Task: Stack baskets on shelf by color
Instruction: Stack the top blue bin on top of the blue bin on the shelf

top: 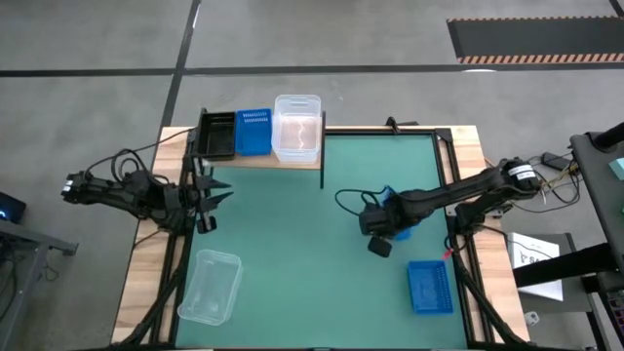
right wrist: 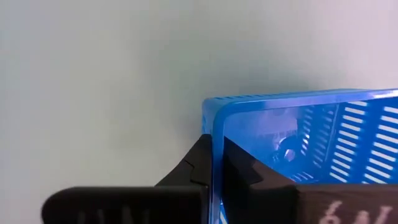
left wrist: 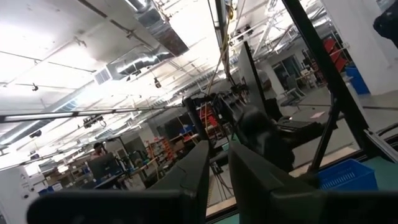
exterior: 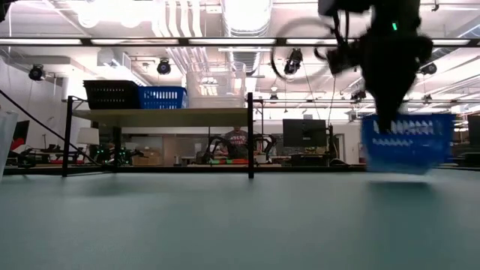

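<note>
The wooden shelf (top: 292, 160) stands at the table's far edge. It carries a black basket (top: 216, 135), a blue basket (top: 253, 131) and a clear basket (top: 297, 127) side by side, and they also show in the low view (exterior: 111, 94) (exterior: 162, 97) (exterior: 217, 96). My right gripper (top: 380, 234) is shut on a second blue basket (exterior: 409, 142) over the middle right of the mat. A third blue basket (top: 430, 287) and a clear basket (top: 211, 286) rest bottom-down on the mat. My left gripper (top: 216, 195) waits empty at the table's left edge, its fingers (left wrist: 214, 180) slightly apart. My right gripper holds the blue basket by one wall, near a corner (right wrist: 214, 134). One finger (right wrist: 249, 174) is inside the basket and one (right wrist: 189, 168) is outside. The fingers come from above, pointing down. The basket hangs below the gripper, about level and clear of the mat.
The green mat (top: 322, 263) lies between the loose baskets. The shelf's black frame posts (exterior: 250, 135) stand on the mat at the far edge. Cables and black frame bars run along the table's left and right sides.
</note>
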Robot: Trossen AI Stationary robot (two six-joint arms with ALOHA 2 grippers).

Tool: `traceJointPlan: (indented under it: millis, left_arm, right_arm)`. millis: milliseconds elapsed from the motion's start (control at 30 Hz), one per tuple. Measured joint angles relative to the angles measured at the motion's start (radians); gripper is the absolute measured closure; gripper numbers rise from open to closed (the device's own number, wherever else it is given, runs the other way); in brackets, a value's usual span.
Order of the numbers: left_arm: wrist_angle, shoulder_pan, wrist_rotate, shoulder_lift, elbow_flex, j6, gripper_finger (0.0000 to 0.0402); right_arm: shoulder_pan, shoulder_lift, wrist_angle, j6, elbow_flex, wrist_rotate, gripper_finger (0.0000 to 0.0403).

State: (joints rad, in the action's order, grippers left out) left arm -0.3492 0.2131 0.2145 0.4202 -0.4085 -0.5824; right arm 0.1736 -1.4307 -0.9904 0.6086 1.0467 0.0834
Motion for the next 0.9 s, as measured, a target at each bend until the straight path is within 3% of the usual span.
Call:
traceJointPlan:
  millis: [367, 567, 733, 900]
  left_arm:
    - [-0.001, 0.000, 0.000, -0.002, 0.002, 0.000, 0.0356]
    - [-0.001, 0.000, 0.000, -0.002, 0.002, 0.001, 0.0356]
    - [-0.001, 0.000, 0.000, -0.002, 0.002, 0.001, 0.0356]
    - [-0.017, 0.000, 0.000, -0.006, 0.002, 0.001, 0.0356]
  right_arm:
    - [0.078, 0.004, -0.007, -0.215, 0.359, 0.283, 0.0394]
    - [0.077, 0.004, 0.000, -0.335, 0.502, 0.286, 0.0394]
    - [0.077, 0.004, 0.144, -0.497, 0.570, 0.285, 0.0394]
    - [0.061, -0.002, 0.412, -0.622, 0.583, 0.362, 0.0394]
